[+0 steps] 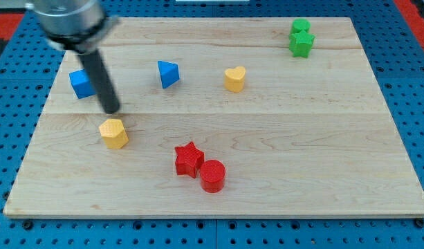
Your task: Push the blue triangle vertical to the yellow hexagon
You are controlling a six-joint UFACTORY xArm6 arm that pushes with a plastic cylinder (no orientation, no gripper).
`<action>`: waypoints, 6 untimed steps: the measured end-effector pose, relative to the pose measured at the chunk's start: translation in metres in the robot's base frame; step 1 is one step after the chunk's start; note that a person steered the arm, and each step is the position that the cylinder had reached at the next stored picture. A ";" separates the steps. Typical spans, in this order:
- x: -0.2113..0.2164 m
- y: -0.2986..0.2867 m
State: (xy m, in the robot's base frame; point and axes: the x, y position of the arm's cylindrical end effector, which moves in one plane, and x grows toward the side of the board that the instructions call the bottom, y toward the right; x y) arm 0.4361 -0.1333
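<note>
The blue triangle (168, 73) lies on the wooden board in the upper middle-left. The yellow hexagon (114, 133) sits lower and further to the view's left. My tip (111, 109) is at the end of the dark rod, just above the yellow hexagon and a short gap from it, down and to the left of the blue triangle. A blue cube (80, 84) sits just left of the rod, partly hidden behind it.
A yellow heart (234, 79) lies right of the blue triangle. A red star (189, 159) and a red cylinder (212, 175) touch near the bottom middle. Two green blocks (301, 38) sit together at the top right. The board (301, 152) rests on a blue pegboard.
</note>
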 end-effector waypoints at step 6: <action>-0.085 0.057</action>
